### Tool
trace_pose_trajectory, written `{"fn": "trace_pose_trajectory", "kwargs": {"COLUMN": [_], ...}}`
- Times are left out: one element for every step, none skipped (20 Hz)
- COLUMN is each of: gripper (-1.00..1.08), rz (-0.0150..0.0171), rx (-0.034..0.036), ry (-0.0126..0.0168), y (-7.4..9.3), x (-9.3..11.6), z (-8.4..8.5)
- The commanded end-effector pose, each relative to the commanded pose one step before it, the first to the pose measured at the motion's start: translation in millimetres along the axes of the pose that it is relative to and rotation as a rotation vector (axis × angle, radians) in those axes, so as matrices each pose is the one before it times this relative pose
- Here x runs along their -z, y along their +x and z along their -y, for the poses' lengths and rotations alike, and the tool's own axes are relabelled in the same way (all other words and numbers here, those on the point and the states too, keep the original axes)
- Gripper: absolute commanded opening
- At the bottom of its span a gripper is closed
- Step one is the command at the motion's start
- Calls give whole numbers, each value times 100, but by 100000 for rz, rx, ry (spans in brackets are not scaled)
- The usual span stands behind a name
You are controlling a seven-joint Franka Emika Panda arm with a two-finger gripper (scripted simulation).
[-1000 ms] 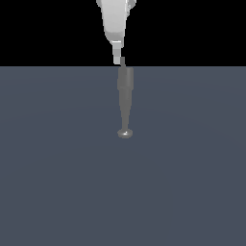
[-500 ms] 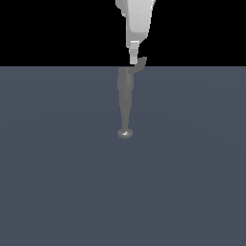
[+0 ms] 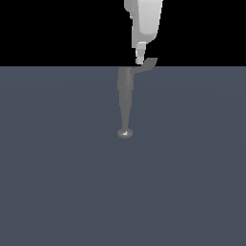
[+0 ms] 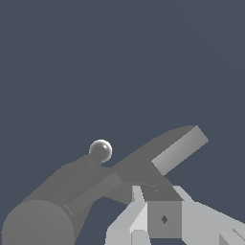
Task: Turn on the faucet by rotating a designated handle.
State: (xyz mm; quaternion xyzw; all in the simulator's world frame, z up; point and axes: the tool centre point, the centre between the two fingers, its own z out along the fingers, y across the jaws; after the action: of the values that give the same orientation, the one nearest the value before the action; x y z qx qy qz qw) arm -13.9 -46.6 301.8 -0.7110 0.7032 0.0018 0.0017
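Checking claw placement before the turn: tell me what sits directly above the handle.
The claw hangs just above the handle, near its outer part. Contact cannot be told; in the wrist view the claw's fingers cover part of the handle.

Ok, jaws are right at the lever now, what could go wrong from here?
1. In the exterior view the gripper sits at the handle's outer part, not its root, so a push could slip off.
2. The faucet body is off to the left of the jaws; drifting that way would hit it rather than the lever.
3. Neither view shows whether the jaws are open or shut.
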Motion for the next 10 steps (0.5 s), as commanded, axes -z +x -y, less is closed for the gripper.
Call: {"fn": "trace_pose_trajectory", "kwargs": {"gripper": [-100, -100, -100, -100, -100, -100, -100, -100, -100, -100], "rz": [-242, -14, -14, -14, -14, -14, -14, -13, -13, -13], "rx": [-1442, -118, -118, -118, -118, -118, -118, -118, -118, -118], "ry": [383, -17, -17, -17, -17, -17, -18, -18, -18, -18], "y": [1459, 278, 277, 276, 275, 273, 272, 271, 270, 269], "x": [-113, -7, -7, -7, -7, -7, -7, -7, -7, -7], "z": [698, 197, 196, 195, 194, 193, 192, 191, 190, 189]}}
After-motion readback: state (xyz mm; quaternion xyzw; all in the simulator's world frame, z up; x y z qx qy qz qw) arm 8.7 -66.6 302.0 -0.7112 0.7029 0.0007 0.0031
